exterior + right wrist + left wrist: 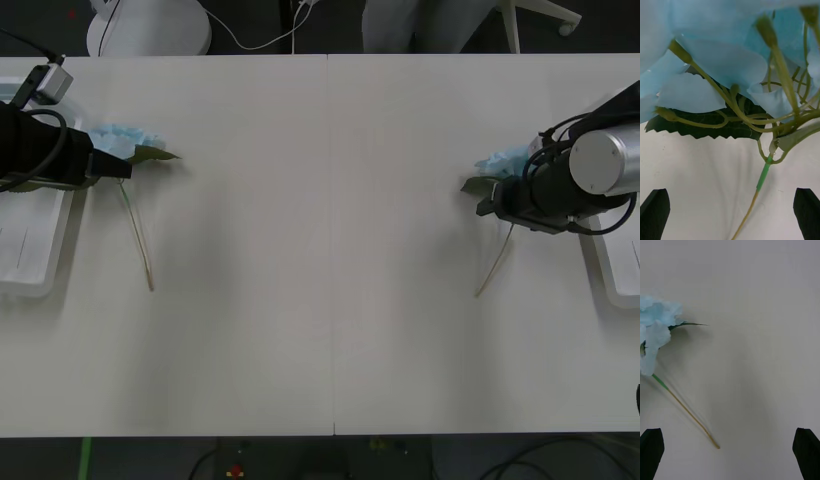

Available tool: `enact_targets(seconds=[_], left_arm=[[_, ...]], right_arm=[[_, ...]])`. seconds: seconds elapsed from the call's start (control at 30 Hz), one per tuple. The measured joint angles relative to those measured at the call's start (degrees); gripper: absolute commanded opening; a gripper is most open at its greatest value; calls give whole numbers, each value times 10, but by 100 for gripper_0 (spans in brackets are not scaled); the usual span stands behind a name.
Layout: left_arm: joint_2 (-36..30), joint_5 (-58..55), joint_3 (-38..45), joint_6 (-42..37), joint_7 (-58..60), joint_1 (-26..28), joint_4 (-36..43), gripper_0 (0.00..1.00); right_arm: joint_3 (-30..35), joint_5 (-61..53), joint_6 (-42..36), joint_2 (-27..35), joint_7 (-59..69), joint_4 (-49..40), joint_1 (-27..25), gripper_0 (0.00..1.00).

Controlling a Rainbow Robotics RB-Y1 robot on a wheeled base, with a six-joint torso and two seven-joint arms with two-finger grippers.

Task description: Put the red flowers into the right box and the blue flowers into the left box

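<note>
Blue flowers are shown lying on the table beside the open, empty left gripper and right gripper; a thin stem could be missed.

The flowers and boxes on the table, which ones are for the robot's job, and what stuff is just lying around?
For the job:
- blue flower by the left gripper
- blue flower under the right gripper
- left box
- right box
- left gripper, open
- right gripper, open

Just lying about:
- white cable on the floor
- chair base
</note>
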State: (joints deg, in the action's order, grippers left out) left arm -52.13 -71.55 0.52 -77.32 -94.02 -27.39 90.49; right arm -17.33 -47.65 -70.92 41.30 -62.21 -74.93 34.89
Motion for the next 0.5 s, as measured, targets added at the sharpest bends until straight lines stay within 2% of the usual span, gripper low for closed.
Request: enact_targets(seconds=[0.13, 0.3, 0.37, 0.5], left_arm=[[0, 48, -9, 0, 79, 0, 0, 100], [0, 116, -39, 0, 373, 0, 0, 100], [0, 141, -52, 0, 448, 0, 0, 100], [5, 178, -73, 0, 443, 0, -3, 100]], right_arm=[[0, 12, 25, -14, 0, 23, 0, 95], [0, 29, 38, -25, 0, 43, 0, 95], [0, 36, 41, -26, 0, 45, 0, 95], [0, 49, 45, -27, 0, 50, 0, 95]])
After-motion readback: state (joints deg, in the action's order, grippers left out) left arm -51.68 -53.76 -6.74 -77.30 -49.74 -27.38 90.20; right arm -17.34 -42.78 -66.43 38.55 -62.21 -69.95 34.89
